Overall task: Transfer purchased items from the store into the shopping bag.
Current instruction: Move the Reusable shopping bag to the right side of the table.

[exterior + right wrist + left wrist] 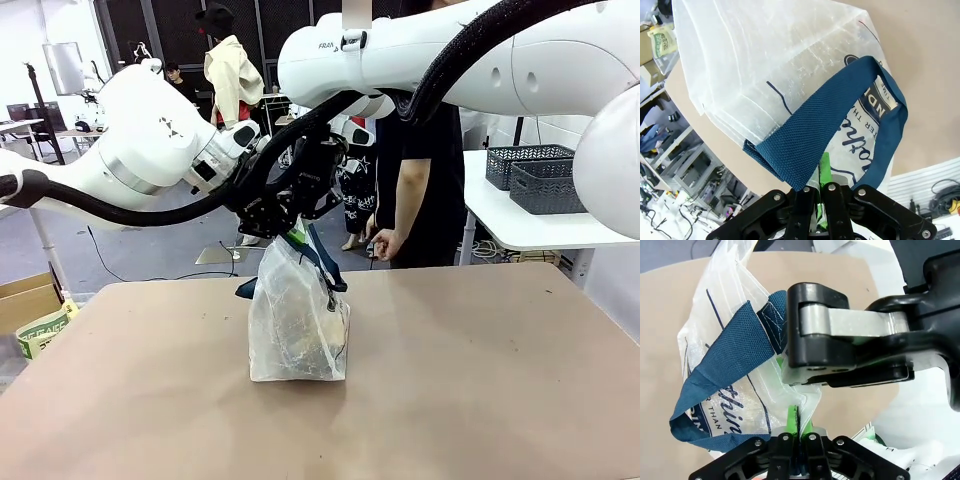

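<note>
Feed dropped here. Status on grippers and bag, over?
Left gripper and right gripper shut on top of shopping bag. Bag upright on table. Person stands beyond far edge.

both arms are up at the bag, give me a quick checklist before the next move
1. Left gripper shut on the shopping bag rim: ok.
2. Right gripper shut on the rim beside the navy strap: ok.
3. Bag upright with its base on the table: ok.
4. Room between the two grippers: not ok, they sit almost against each other at the bag top.
5. Person's hand clear of the bag: ok, it is at the far edge.
6. What is inside the bag: cannot tell through the cloudy plastic.
</note>
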You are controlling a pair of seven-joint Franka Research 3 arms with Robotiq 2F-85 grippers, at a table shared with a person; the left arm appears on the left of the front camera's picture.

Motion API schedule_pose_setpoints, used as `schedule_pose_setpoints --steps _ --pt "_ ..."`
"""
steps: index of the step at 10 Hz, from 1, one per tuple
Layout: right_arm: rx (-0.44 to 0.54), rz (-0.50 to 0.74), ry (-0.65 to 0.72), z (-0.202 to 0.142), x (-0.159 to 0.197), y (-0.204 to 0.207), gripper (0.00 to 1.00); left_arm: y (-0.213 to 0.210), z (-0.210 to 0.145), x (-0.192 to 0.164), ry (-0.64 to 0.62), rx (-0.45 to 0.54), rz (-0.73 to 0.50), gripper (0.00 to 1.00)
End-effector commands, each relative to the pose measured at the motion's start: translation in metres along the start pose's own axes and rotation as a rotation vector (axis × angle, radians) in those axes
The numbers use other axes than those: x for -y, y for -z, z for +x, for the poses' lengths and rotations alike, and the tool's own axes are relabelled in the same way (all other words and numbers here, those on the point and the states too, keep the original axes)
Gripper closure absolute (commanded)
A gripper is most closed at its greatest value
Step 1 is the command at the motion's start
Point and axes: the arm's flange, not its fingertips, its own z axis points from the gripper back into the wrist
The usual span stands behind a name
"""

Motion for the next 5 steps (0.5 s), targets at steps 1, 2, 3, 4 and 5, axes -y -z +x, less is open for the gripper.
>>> schedule_pose_setpoints --steps 1,2,3,4,5 --pt "0.000 0.000 0.000 0.000 0.000 0.000 0.82 -0.001 0.001 -0.002 -0.009 0.001 -0.009 1.00" --pt "0.003 0.033 -0.021 0.002 0.009 -0.005 0.62 -0.001 0.001 -0.002 -0.009 0.001 -0.009 1.00" --pt "0.007 0.059 -0.030 0.001 0.020 -0.013 0.43 -0.001 0.001 -0.002 -0.009 0.001 -0.009 1.00" --pt "0.015 0.066 -0.034 -0.002 0.032 -0.021 0.24 -0.001 0.001 -0.002 -0.009 0.001 -0.009 1.00" --pt "0.024 0.071 -0.066 -0.006 0.040 -0.028 0.05 -0.001 0.001 -0.002 -0.009 0.001 -0.009 1.00"
